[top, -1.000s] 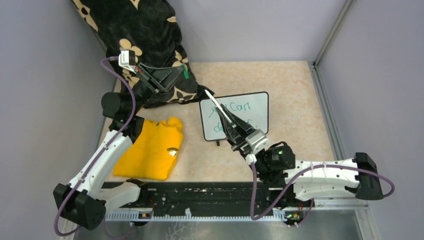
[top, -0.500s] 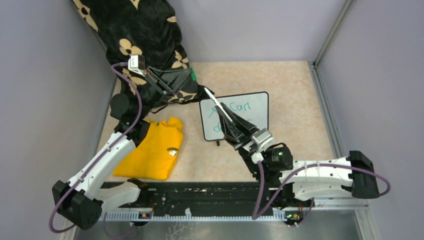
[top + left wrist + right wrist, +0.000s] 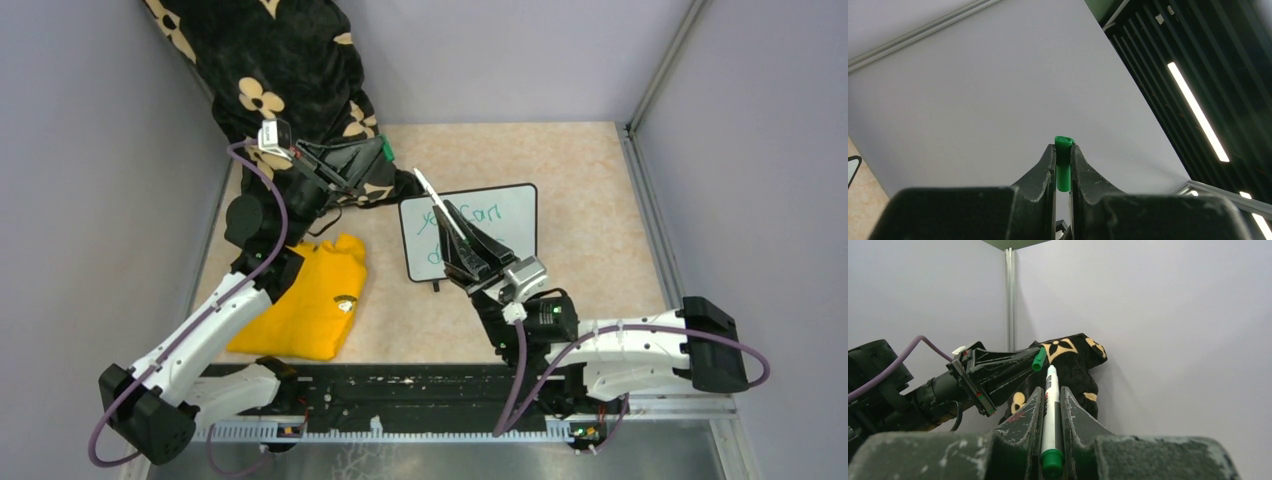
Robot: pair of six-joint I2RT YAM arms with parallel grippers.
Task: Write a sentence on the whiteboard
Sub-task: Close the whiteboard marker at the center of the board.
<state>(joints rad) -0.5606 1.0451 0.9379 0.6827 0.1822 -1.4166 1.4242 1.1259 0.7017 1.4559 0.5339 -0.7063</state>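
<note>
The whiteboard lies on the table right of centre. The green sentence shows "you can" and a second line, partly hidden under my right gripper. My right gripper is shut on a white marker, raised over the board's left part with its tip pointing far-left. In the right wrist view the marker sits between the fingers of the right gripper. My left gripper is shut on the green cap, just left of the marker tip. The cap shows in both wrist views.
A black blanket with tan flowers is piled in the far left corner, under the left gripper. A folded yellow garment lies at the near left. Grey walls close in the left, far and right sides. A black rail runs along the near edge.
My left gripper has moved right with the green cap, closer to the marker tip. My right gripper has shifted slightly, the marker tip now a little farther back and right.
</note>
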